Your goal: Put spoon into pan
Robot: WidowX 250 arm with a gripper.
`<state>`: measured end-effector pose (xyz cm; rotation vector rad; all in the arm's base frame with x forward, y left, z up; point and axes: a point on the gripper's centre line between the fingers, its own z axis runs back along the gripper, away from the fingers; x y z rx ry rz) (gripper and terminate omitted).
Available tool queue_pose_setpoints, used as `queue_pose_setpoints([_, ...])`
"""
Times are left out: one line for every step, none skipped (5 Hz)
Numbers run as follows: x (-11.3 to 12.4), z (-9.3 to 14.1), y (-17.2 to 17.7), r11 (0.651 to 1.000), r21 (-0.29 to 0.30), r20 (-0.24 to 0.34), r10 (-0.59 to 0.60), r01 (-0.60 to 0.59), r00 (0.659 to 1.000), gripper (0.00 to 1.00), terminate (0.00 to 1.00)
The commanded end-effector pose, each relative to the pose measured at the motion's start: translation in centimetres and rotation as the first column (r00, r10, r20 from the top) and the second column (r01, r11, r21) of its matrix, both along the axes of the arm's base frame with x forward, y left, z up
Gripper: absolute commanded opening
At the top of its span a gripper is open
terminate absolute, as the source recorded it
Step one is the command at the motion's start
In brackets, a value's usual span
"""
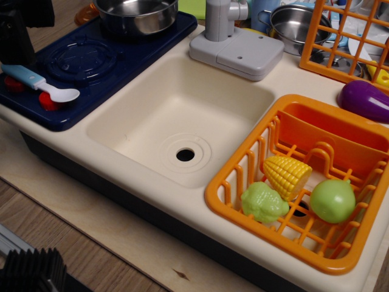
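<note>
The spoon (40, 84) has a light blue handle and a white bowl. It lies flat on the front left of the dark blue toy stove (91, 61), its bowl pointing right, across two red knobs. The pan (137, 13), wide and shiny steel, stands on the stove's back burner at the top edge, partly cut off. A dark shape at the upper left edge is my gripper (15, 42), just above and behind the spoon's handle. Its fingers are too dark to make out, and it holds nothing that I can see.
A cream sink basin (182, 121) with a drain sits in the middle, a grey faucet (234, 36) behind it. An orange basket (304, 182) at right holds toy corn, a green vegetable and a green apple. A purple eggplant (364, 100), a smaller steel pot (298, 24) and an orange rack stand at back right.
</note>
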<state>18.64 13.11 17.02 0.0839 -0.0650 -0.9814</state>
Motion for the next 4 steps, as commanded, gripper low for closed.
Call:
queue_pose_setpoints([0.0, 0.0, 0.0, 1.000, 0.000, 0.000, 0.000, 0.000, 1.000, 1.00, 0.00])
queue_pose_setpoints([-0.3, -1.3, -0.3, 1.000, -0.005, -0.013, -0.007, 0.007, 1.000, 1.00, 0.00])
queue_pose_setpoints([-0.8, -2.6, -0.2, 1.000, -0.027, 0.007, -0.015, 0.015, 1.000, 1.00, 0.00])
queue_pose_setpoints([-1.0, -3.9, 0.2, 0.999, -0.040, 0.028, -0.034, 0.035, 0.999, 1.00, 0.00])
